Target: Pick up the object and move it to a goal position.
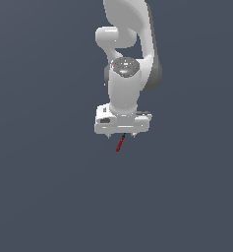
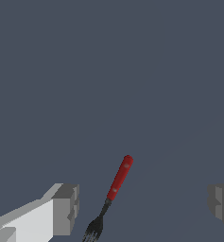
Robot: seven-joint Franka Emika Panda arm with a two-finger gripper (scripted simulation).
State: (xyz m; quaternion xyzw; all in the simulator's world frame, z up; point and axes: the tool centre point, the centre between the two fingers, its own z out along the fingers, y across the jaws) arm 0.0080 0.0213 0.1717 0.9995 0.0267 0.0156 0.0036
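The object [image 1: 120,143] is a small thin dark-red stick with a blackish end, lying on the flat grey ground. In the wrist view it [image 2: 120,178] looks like a fork with a red handle and dark tines. My white gripper [image 1: 121,136] hangs straight over it, pointing down, and is open and empty. In the wrist view the gripper [image 2: 142,205] has its fingers [image 2: 66,208] wide apart. The stick lies between them, nearer to one finger and touching neither.
The white arm [image 1: 125,59] rises behind the gripper toward the top of the exterior view. Plain dark grey ground [image 1: 49,187] fills the rest of both views.
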